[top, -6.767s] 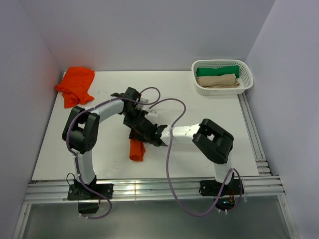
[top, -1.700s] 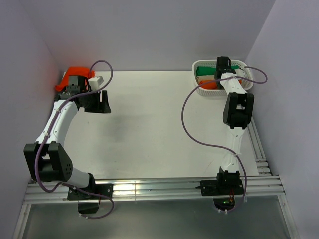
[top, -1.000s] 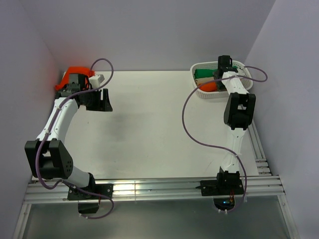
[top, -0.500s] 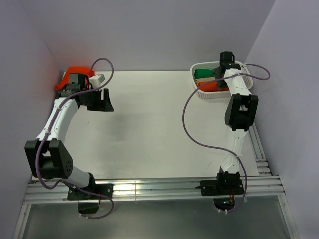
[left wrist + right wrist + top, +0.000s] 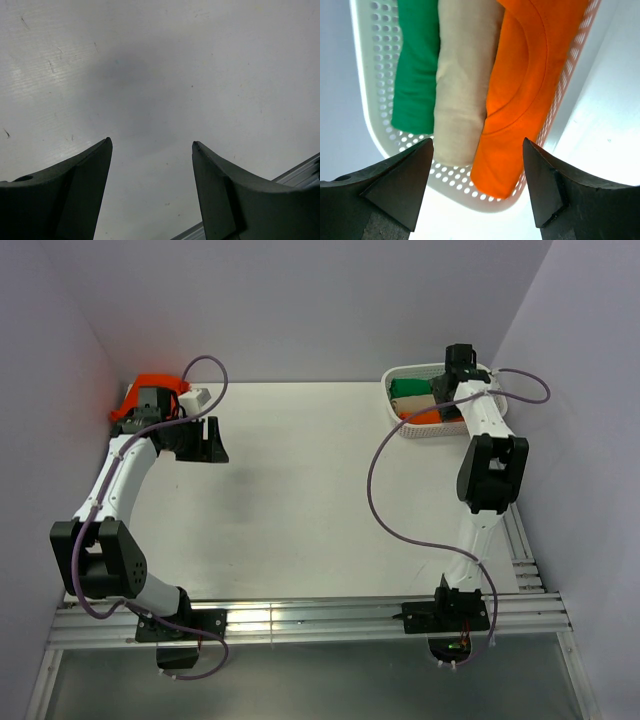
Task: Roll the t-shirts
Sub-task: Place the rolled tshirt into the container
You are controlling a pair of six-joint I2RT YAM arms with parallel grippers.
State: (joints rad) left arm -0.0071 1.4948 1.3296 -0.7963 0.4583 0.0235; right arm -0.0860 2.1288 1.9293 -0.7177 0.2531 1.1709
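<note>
Risk is the open, empty right claw (image 5: 476, 185) snagging the rolled orange shirt (image 5: 520, 95) sitting in the basket (image 5: 365, 100), while the open left claw (image 5: 150, 190) hovers over bare worktop (image 5: 160, 75) beside the unrolled shirt (image 5: 158, 383) in the far-left corner.

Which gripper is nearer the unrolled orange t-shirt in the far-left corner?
Left. The left gripper sits just right of that t-shirt; the right gripper is across the table over the basket.

Basket (image 5: 400, 426) packed: green roll (image 5: 415, 65), beige roll (image 5: 462, 75), orange roll (image 5: 520, 90) touching; table (image 5: 300, 490) centre open.
</note>
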